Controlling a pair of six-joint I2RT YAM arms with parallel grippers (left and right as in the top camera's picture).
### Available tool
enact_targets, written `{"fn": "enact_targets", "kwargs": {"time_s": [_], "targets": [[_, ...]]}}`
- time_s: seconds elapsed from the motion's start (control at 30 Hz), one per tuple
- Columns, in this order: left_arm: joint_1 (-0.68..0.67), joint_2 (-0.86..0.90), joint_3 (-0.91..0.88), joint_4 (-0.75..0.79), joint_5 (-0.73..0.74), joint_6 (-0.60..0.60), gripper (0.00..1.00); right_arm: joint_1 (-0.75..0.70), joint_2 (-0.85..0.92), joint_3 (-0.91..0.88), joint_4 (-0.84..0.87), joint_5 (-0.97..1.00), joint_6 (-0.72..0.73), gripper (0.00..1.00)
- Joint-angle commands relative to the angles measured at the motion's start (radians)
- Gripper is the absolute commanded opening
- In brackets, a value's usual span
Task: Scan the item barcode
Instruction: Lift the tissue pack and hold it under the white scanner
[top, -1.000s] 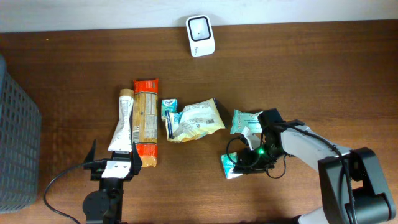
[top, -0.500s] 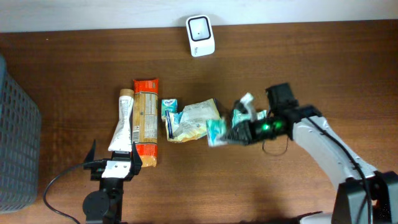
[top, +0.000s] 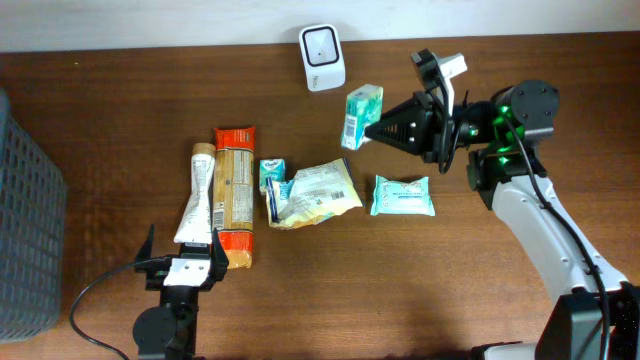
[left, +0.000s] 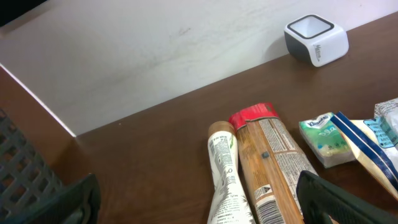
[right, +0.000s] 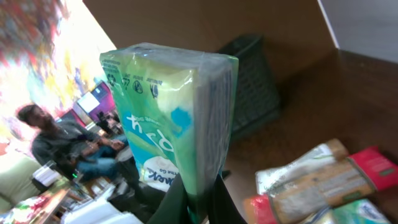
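- The right gripper (top: 374, 128) is clenched on one end of a green tissue pack (top: 362, 116), holding it in the air above the table (top: 120, 110).
- The pack is near the white scanner (top: 322, 44), a little to its right and not touching it.
- The left gripper (top: 183, 262) sits near the table's front edge, its jaws spread wide and holding nothing.
- Another pack (top: 403, 196) lies flat on the table under the right arm.

Basket (top: 28, 215) half off-frame at L; tissue pack (right: 168, 106) btm behind R pincer fingers (right: 224, 202).
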Motion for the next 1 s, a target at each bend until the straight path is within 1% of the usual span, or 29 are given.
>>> {"fn": "enact_targets", "kwargs": {"time_s": [0.0,0.07,0.13,0.2,0.23,0.33,0.37,0.43,0.5,0.53,0.6,0.67,0.73,0.8,0.87,0.9,0.97], "targets": [[0.006,-0.005,-0.007,0.002,0.004,0.012,0.99,-0.006,0.027,0.107,-0.005,0.023,0.136,0.04],[0.006,-0.005,-0.008,0.002,0.004,0.012,0.99,0.000,0.061,0.129,-0.028,0.056,0.136,0.04],[0.006,-0.005,-0.007,0.002,0.004,0.012,0.99,0.011,0.116,0.129,-0.125,0.110,0.082,0.04],[0.006,-0.005,-0.008,0.002,0.004,0.013,0.99,0.030,0.153,0.129,-0.246,0.152,-0.043,0.04],[0.006,-0.005,-0.008,0.002,0.004,0.012,0.99,0.042,0.161,0.129,-0.334,0.195,-0.116,0.04],[0.006,-0.005,-0.007,0.002,0.004,0.013,0.99,0.058,0.162,0.135,-0.697,0.387,-0.371,0.04],[0.006,-0.005,-0.007,0.002,0.004,0.012,0.99,0.061,0.162,0.146,-0.840,0.478,-0.464,0.04],[0.006,-0.005,-0.007,0.002,0.004,0.012,0.99,0.076,0.162,0.209,-1.081,0.681,-0.598,0.04],[0.006,-0.005,-0.008,0.002,0.004,0.012,0.99,0.119,0.163,0.352,-1.319,0.946,-0.729,0.04],[0.006,-0.005,-0.007,0.002,0.004,0.012,0.99,0.149,0.163,0.426,-1.396,1.068,-0.772,0.04],[0.006,-0.005,-0.008,0.002,0.004,0.012,0.99,0.237,0.185,0.623,-1.518,1.373,-0.870,0.04],[0.006,-0.005,-0.007,0.002,0.004,0.012,0.99,0.299,0.241,0.768,-1.553,1.579,-0.943,0.04],[0.006,-0.005,-0.008,0.002,0.004,0.012,0.99,0.347,0.322,0.868,-1.503,1.766,-1.030,0.04],[0.006,-0.005,-0.008,0.002,0.004,0.012,0.99,0.372,0.400,0.894,-1.374,1.900,-1.126,0.04],[0.006,-0.005,-0.007,0.002,0.004,0.012,0.99,0.383,0.502,0.894,-1.193,1.979,-1.207,0.04],[0.006,-0.005,-0.008,0.002,0.004,0.012,0.99,0.383,0.537,0.894,-1.137,1.988,-1.236,0.04],[0.006,-0.005,-0.008,0.002,0.004,0.012,0.99,0.382,0.642,0.894,-0.957,2.005,-1.299,0.04]]}}
